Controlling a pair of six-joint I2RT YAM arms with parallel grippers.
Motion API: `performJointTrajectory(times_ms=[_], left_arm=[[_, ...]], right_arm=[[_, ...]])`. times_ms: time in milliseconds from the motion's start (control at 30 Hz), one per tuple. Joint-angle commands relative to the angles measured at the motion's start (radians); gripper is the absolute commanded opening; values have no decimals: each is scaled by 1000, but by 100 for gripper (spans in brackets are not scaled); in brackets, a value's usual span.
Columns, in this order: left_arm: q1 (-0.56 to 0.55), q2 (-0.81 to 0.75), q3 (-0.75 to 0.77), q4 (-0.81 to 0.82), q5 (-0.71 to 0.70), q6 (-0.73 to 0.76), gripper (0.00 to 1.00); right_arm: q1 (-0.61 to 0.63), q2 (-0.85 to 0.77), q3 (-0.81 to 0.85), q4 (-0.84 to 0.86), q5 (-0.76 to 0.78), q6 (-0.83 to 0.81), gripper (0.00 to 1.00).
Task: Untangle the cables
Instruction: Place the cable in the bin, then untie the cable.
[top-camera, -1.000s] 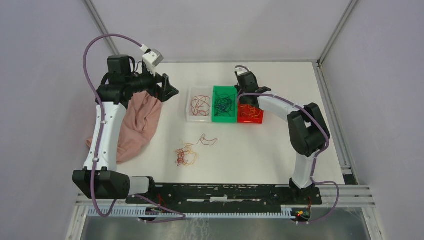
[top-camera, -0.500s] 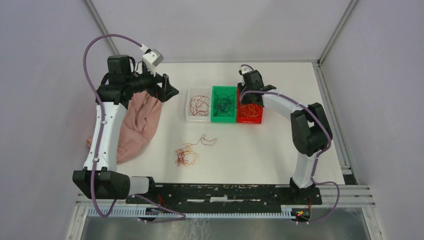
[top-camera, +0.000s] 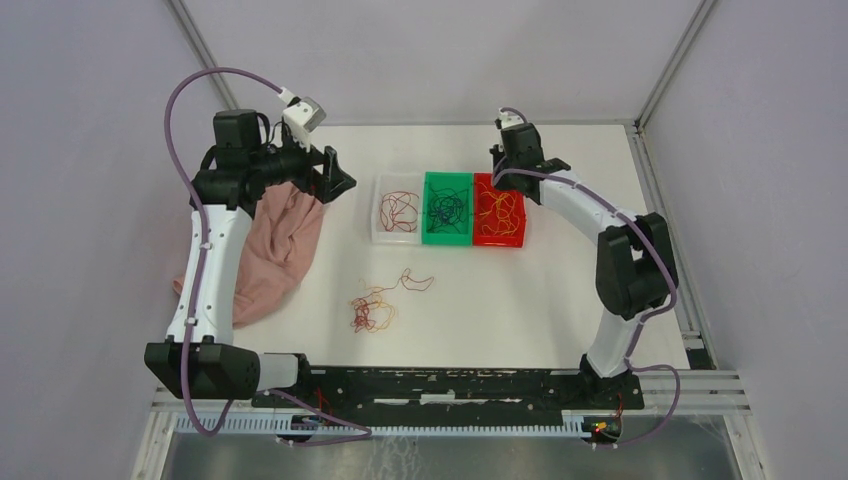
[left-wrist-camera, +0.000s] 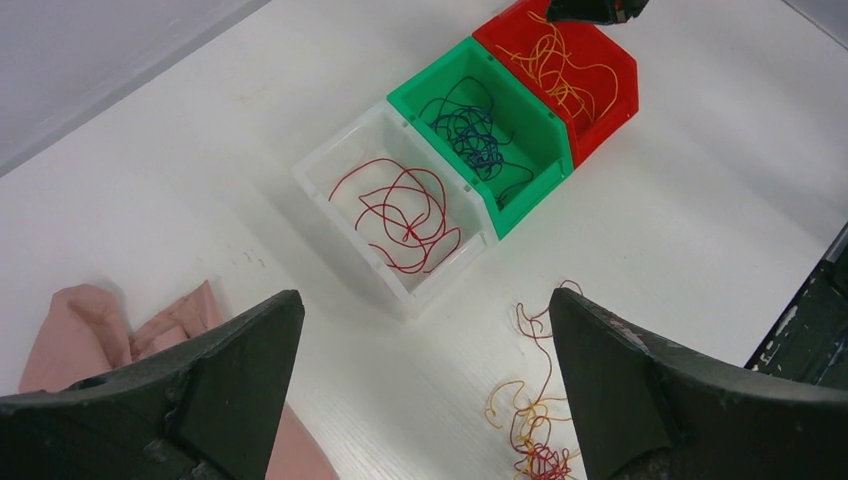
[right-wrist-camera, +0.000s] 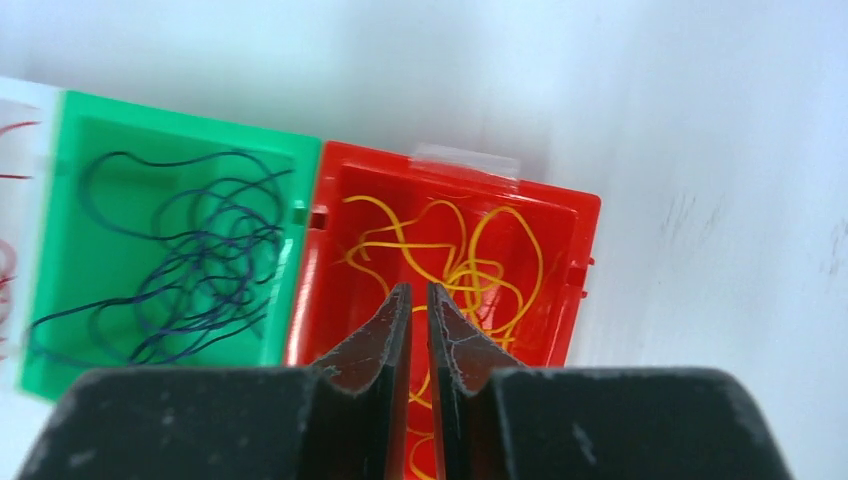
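Right hand (right-wrist-camera: 418, 300), fingers nearly together and holding nothing, hangs above the red bin (right-wrist-camera: 570, 215) of yellow cables (right-wrist-camera: 470, 262); a mixed tangle (top-camera: 372, 312) lies well nearer the arm bases. Left hand (left-wrist-camera: 425, 385) gapes wide, idle.

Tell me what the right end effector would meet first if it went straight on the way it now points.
Most likely the orange-yellow cables in the red bin: the right end effector points down at them with nothing between, though height is unclear.
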Motion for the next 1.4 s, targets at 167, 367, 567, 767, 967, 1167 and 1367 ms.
performJointTrajectory(times_ms=[167,367,567,767,967,1167,1367], left_arm=[[5,24,75,-33,-90,-26,99],[5,-2,9,-109,-60,163,99],[3,-26,-138,-181,-79,332,99],[4,-52,-269,-203,-92,433,99],[4,-69,-373,-226,-66,566,97],[5,-94,-443,-286,-18,693,91],[-6,-155,-517,-290,-23,779,87]], right_arm=[[-13,186,88,-6,96,-15,10],[-5,172,68,10,48,-13,12],[53,-27,-3,59,21,-19,36],[190,-231,-195,200,-78,-80,53],[316,-295,-347,292,-464,-357,62],[392,-198,-292,208,-674,-480,65],[472,-12,-127,15,-645,-642,66]])
